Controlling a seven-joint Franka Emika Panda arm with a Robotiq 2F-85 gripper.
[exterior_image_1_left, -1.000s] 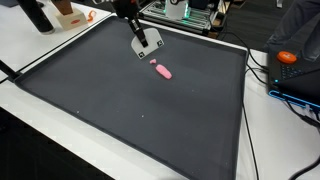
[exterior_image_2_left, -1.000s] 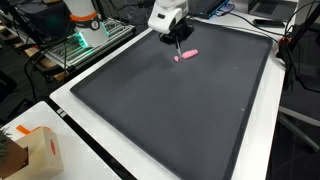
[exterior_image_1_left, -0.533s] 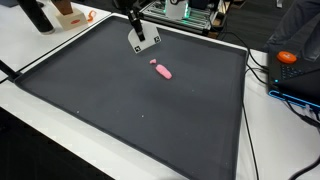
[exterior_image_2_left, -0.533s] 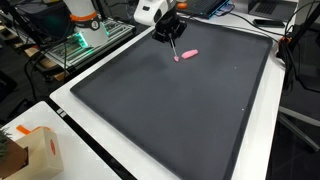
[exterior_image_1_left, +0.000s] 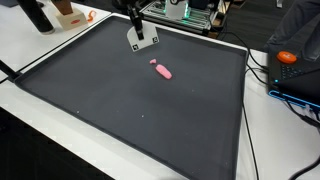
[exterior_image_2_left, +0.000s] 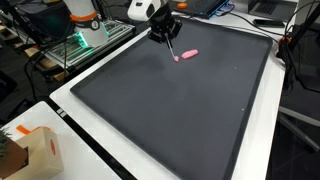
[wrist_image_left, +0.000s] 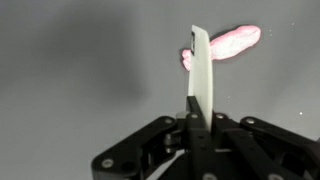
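Observation:
A small pink object (exterior_image_1_left: 161, 69) lies on the dark mat (exterior_image_1_left: 120, 115) near its far edge, seen in both exterior views (exterior_image_2_left: 186, 55) and in the wrist view (wrist_image_left: 225, 45). My gripper (exterior_image_1_left: 135, 24) hangs above the mat just beside the pink object and does not touch it. It also shows in an exterior view (exterior_image_2_left: 163, 30). In the wrist view the gripper (wrist_image_left: 200, 125) is shut on a flat white piece (wrist_image_left: 200, 65), seen edge-on. The white piece (exterior_image_1_left: 143, 40) hangs below the fingers, its lower end (exterior_image_2_left: 172, 46) clear of the mat (exterior_image_2_left: 180, 110).
An orange object (exterior_image_1_left: 287, 57) and cables lie off the mat at one side. A black bottle (exterior_image_1_left: 35, 15) stands at a far corner. A cardboard box (exterior_image_2_left: 30, 150) sits on the white table. Electronics with green lights (exterior_image_2_left: 85, 40) stand behind the mat.
My gripper has moved only slightly, carrying the white piece with it. The pink object has not moved.

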